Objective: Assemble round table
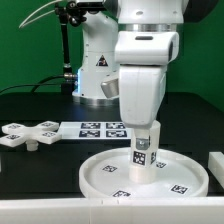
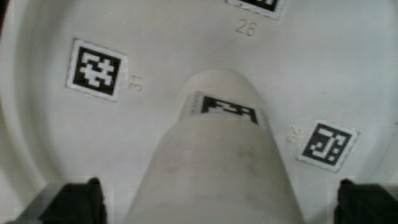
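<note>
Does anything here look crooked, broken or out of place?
Nothing stands out. The short leg stands upright on the round disc, the open pincer around its top. The cross-shaped base lies flat on the table, apart from them. No damage shows.

The leg [image 1: 144,158] stands upright on the round disc [image 1: 100,172]; the cross-shaped base [image 1: 27,134] lies apart on the surface [image 1: 40,180].

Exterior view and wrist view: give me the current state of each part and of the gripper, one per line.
round disc: flat on the table, rim up.
cylinder leg: upright on the disc, between the fingers.
gripper: open, fingers either side of the leg.
cross-shaped base piece: lying loose on the table, untouched.
marker board: flat on the table.
</note>
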